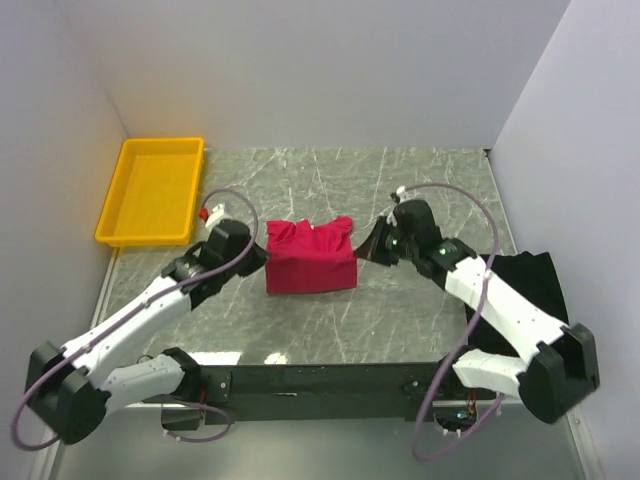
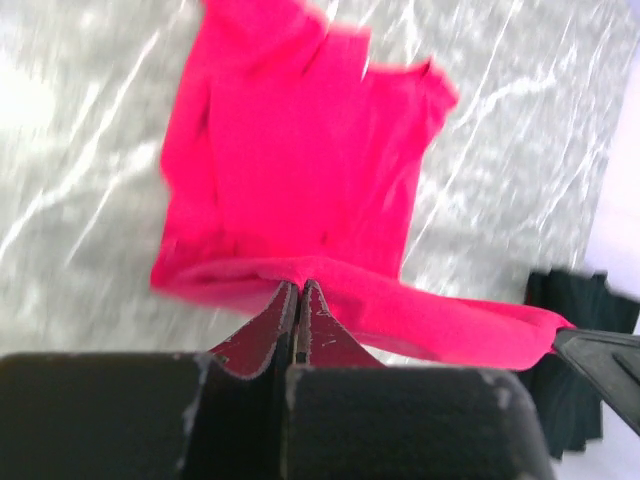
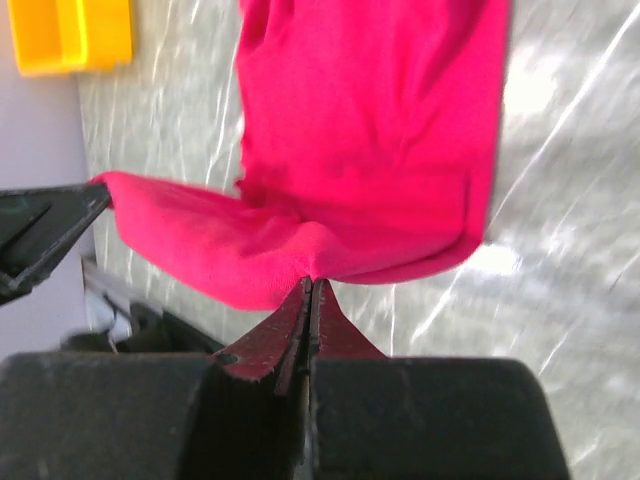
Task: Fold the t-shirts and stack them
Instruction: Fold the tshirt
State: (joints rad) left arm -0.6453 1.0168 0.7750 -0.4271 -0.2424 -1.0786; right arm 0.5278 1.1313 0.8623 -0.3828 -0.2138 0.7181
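Note:
The crimson-pink t-shirt (image 1: 310, 258) lies partly folded in the middle of the table. My left gripper (image 1: 262, 258) is shut on its left edge, and my right gripper (image 1: 362, 252) is shut on its right edge. In the left wrist view the gripper (image 2: 297, 287) pinches the lifted near edge of the shirt (image 2: 300, 150). In the right wrist view the gripper (image 3: 312, 283) pinches the same edge of the shirt (image 3: 370, 120). The black t-shirt (image 1: 530, 285) lies at the right, partly under my right arm; it also shows in the left wrist view (image 2: 570, 350).
A yellow plastic tray (image 1: 152, 190) stands at the back left and shows in the right wrist view (image 3: 70, 35). White walls close in the left, back and right sides. A dark bar runs along the table's near edge.

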